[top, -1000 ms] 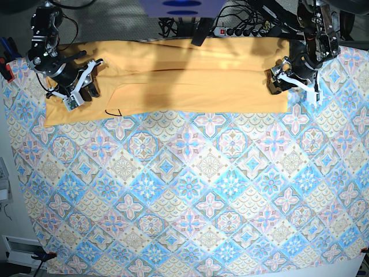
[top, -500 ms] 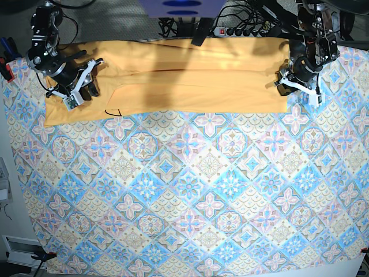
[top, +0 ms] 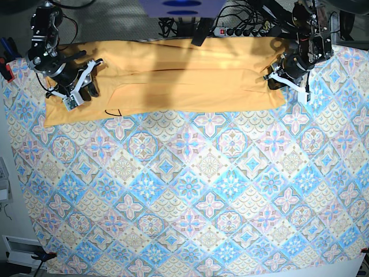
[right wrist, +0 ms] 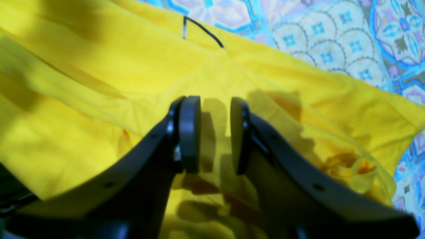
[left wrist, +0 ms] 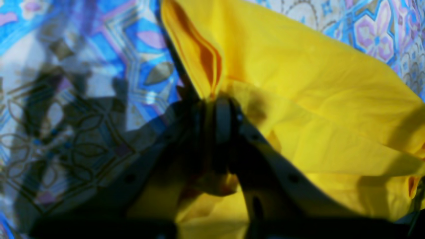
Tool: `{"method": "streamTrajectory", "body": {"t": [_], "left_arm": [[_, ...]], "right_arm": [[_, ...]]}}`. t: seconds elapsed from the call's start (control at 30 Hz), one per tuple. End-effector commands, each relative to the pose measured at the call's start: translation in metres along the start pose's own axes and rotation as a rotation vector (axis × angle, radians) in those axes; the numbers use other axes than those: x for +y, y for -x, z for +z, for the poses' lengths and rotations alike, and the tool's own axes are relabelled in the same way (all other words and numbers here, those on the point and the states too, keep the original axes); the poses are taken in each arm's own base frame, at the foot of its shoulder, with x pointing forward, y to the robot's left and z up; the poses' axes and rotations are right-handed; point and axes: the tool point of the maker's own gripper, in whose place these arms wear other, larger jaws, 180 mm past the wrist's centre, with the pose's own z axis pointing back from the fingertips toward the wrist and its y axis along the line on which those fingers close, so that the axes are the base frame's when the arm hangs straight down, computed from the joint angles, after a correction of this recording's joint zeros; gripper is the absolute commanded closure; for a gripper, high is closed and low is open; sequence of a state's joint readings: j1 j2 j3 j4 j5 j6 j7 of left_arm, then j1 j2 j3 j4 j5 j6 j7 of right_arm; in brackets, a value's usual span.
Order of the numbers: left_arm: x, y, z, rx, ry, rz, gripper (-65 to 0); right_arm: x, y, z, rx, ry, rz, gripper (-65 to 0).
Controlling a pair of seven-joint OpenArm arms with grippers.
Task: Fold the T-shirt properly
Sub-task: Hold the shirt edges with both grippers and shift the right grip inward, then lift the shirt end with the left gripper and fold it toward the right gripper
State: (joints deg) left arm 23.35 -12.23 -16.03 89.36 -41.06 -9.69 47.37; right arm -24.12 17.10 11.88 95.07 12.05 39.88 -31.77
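The yellow-orange T-shirt [top: 184, 81] lies as a long band across the far side of the table. My left gripper [top: 282, 78] sits at its right end, shut on a raised fold of the cloth [left wrist: 315, 83]; the pinch shows in the left wrist view [left wrist: 212, 103]. At the band's left end my right gripper [top: 81, 89] hovers over the shirt [right wrist: 83, 66]. Its jaws stand apart [right wrist: 212, 132] with only flat cloth showing beneath the gap. A thin black line [right wrist: 202, 30] lies just ahead of them, near the shirt's front edge [top: 113, 112].
The blue-and-pink patterned tablecloth [top: 190, 196] covers the table in front of the shirt. A power strip with cables [top: 242, 30] lies behind the shirt. A red clamp [top: 6, 69] sits at the left table edge.
My left gripper has shut on the shirt's right end and shifted slightly back and inward, drawing that corner with it. The right arm has not moved.
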Motion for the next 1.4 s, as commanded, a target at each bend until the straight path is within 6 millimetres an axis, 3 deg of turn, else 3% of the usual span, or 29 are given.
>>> {"method": "streamTrajectory", "body": {"t": [0.0,0.1,0.43,0.7,0.77,0.87,1.07,1.37], "left_arm": [[-0.003,-0.009,0.004,-0.025,0.011,-0.012,0.0],[0.002,-0.015,0.006,-0.046,0.001,-0.003,0.0],[0.047,-0.07,0.038,-0.227,-0.074,0.119,0.0],[0.064,-0.102,0.062,-0.319,-0.112,0.113,0.0],[0.048,-0.114,0.069,-0.348,-0.076,0.055,0.0],[0.01,-0.112,0.074,-0.35,0.027,-0.041,0.0],[-0.062,-0.088,0.063,-0.279,0.219,-0.105,0.0],[-0.115,-0.053,0.046,-0.185,0.366,-0.099,0.0]], "right_arm": [[-0.005,-0.01,0.004,-0.034,0.006,0.01,-15.0],[-0.005,-0.01,0.004,-0.034,0.007,0.01,-15.0],[-0.005,-0.01,0.004,-0.034,0.006,0.01,-15.0],[-0.004,-0.012,0.005,-0.041,0.005,0.014,-15.0],[-0.004,-0.013,0.005,-0.042,0.005,0.013,-15.0],[-0.004,-0.013,0.005,-0.042,0.005,0.013,-15.0],[-0.004,-0.013,0.005,-0.044,0.005,0.014,-15.0],[-0.004,-0.013,0.005,-0.042,0.005,0.013,-15.0]]}}
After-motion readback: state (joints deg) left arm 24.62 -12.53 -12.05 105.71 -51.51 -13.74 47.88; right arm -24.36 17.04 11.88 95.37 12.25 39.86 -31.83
